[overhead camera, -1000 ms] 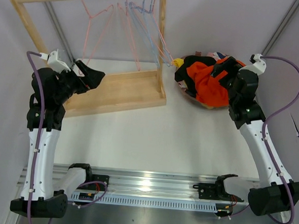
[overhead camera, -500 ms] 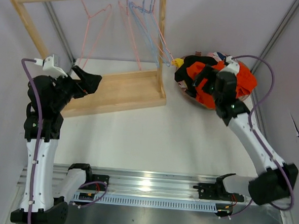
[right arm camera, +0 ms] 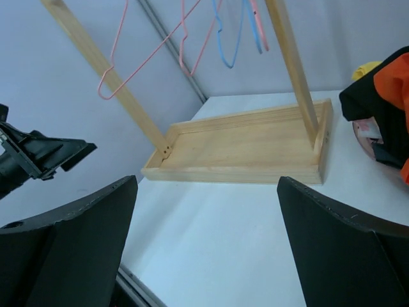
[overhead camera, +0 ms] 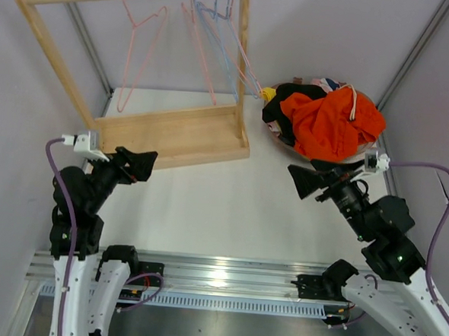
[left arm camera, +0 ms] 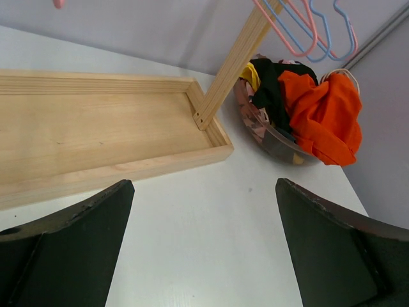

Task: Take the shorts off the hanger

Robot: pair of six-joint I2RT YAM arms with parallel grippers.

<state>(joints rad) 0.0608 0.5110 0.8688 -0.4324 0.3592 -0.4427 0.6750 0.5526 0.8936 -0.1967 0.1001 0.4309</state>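
**Item:** shorts (overhead camera: 330, 127), heaped in the basket (left arm camera: 267, 137) at far right. The orange pair lies on top, with black and yellow beneath. None are on the hangers (overhead camera: 209, 45), which hang bare from the rack (overhead camera: 173, 134).

**Tools:** left gripper (overhead camera: 141, 165) and right gripper (overhead camera: 296, 181). Both have fingers spread wide and hold nothing. They sit high over the table (overhead camera: 230, 199), well apart from pile and rack.

**Hazards:** orange fabric drapes over the basket's right rim, so a brush from the right gripper would likely drag it out. Blue hanger tips hang near the pile's left edge. Whether they touch it cannot be told, but a snag there could swing the wires.

**Clearance:** broad bare table lies between the rack base and the near rail (overhead camera: 225, 278). Walls (overhead camera: 14, 125) stand close on left and right. The basket sits just beside the rack's right post, leaving little gap.
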